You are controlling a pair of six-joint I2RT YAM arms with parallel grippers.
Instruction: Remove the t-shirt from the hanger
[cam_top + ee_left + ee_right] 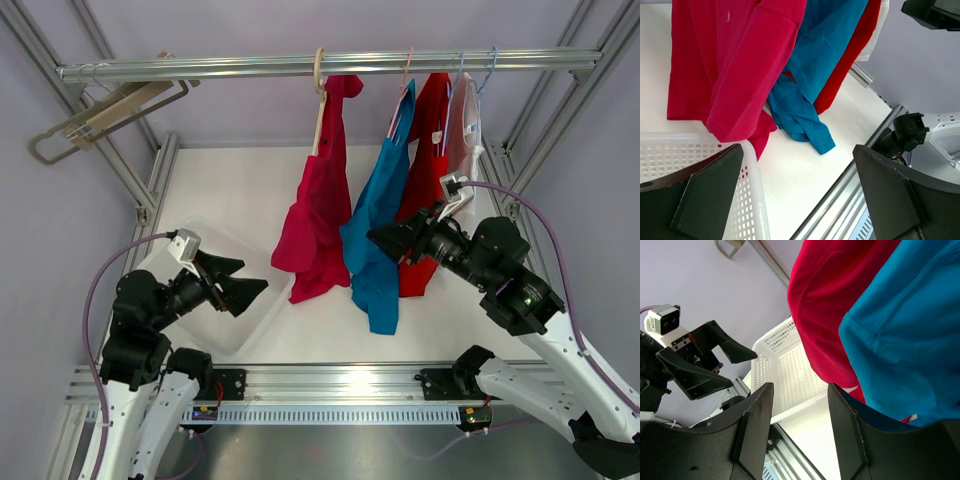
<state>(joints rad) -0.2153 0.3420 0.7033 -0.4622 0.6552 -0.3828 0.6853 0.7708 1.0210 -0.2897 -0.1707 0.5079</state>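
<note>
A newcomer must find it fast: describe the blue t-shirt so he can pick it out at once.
Start at the metal rail across the far side, where four garments hang. The blue t-shirt is second from the left, between the crimson shirt and the red shirt. It alone is blue.

The left arm (135, 345) and the right arm (515, 290) are built alike: white shells low down, rounded black housings at the joints. Each ends in a matte black pincer, the left pincer (252, 277) and the right pincer (378, 240), with broad, wedge-shaped fingers (707, 197) that are flat-faced and worn pale along the edges. A small silver-grey camera box (186, 245) sits on each wrist, and a lilac cable (95, 290) loops from it down the arm.
</note>
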